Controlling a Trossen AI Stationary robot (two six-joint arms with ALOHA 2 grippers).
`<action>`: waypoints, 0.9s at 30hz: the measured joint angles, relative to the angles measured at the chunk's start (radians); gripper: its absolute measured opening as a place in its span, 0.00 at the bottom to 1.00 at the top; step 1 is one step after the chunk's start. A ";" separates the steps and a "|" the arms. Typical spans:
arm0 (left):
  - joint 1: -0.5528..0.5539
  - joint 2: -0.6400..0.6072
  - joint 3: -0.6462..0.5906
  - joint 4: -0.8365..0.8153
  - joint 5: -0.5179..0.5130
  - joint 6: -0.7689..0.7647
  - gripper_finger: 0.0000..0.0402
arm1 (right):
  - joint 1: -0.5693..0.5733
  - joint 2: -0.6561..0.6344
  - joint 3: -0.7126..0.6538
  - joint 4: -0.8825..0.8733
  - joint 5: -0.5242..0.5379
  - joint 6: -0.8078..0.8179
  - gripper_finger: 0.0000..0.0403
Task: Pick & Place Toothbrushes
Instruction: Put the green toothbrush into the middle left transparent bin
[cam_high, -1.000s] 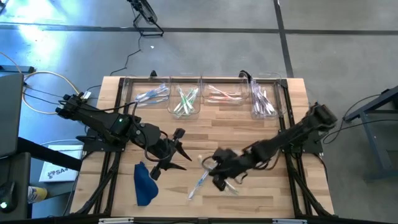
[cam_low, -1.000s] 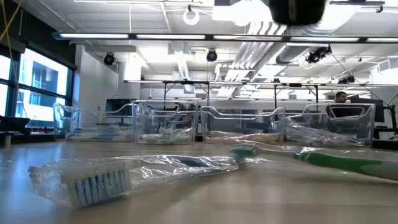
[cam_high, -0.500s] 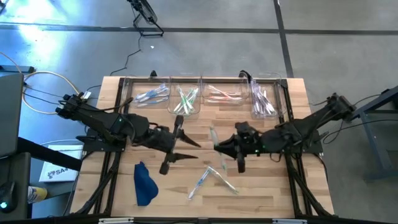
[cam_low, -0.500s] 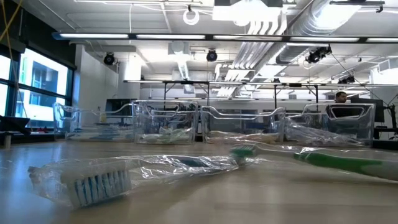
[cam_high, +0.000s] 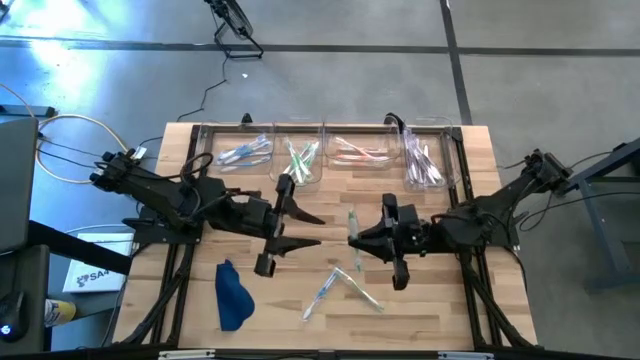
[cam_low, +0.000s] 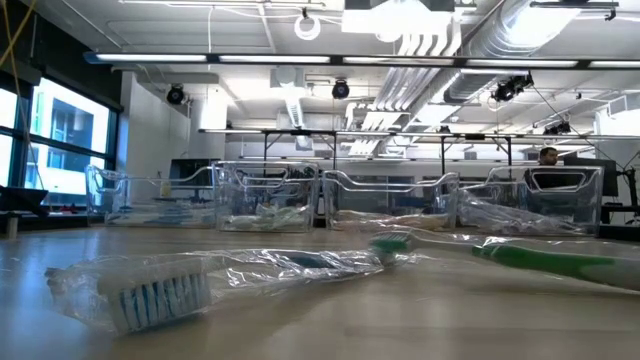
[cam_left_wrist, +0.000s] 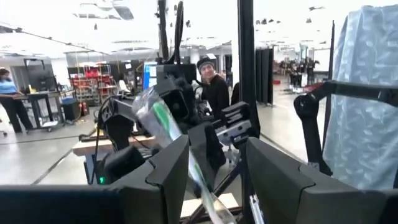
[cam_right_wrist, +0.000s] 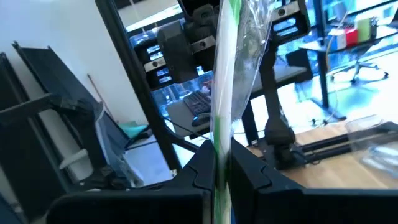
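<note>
My right gripper (cam_high: 356, 240) hovers over the table's middle, pointing at the left arm and shut on a green toothbrush (cam_right_wrist: 225, 74) in a clear wrapper. The same green toothbrush (cam_high: 352, 222) shows in the high view and, as a wrapped toothbrush (cam_left_wrist: 163, 124), in the left wrist view. My left gripper (cam_high: 318, 231) is open, facing it from the left with a short gap between them. Two more wrapped toothbrushes (cam_high: 325, 290) (cam_high: 360, 291) lie flat on the wood nearer the near edge; in the low view they are a blue-bristled one (cam_low: 190, 282) and a green one (cam_low: 550, 262). My right gripper pinches the green toothbrush between its two fingers at the wrapped handle's lower part (cam_right_wrist: 217, 163). The fingers come roughly level from the table's right and lie across the handle. The toothbrush is lifted clear and stands steeply up from the fingers.
Several clear bins (cam_high: 300, 155) with sorted toothbrushes line the far edge. A dark blue cloth (cam_high: 232, 295) lies near the near-left corner. Bare wood shows between the arms and the bins. A person (cam_left_wrist: 214, 87) and lab furniture show beyond the table.
My right gripper rose from the toothbrushes lying near the near edge, carrying the green one clear of the table. It moved toward the far edge and turned level to face the left arm. My left gripper moved right and toward the far edge, turning to face it.
</note>
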 joint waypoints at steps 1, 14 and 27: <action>0.011 0.000 0.000 -0.004 0.001 0.001 0.39 | 0.004 0.000 0.000 0.000 0.012 -0.015 0.03; 0.193 0.052 0.001 0.066 0.283 -0.002 0.39 | 0.007 -0.007 0.000 -0.037 0.109 -0.066 0.03; 0.193 0.132 0.000 0.150 0.279 -0.078 0.39 | -0.024 0.001 0.000 -0.055 0.107 -0.151 0.03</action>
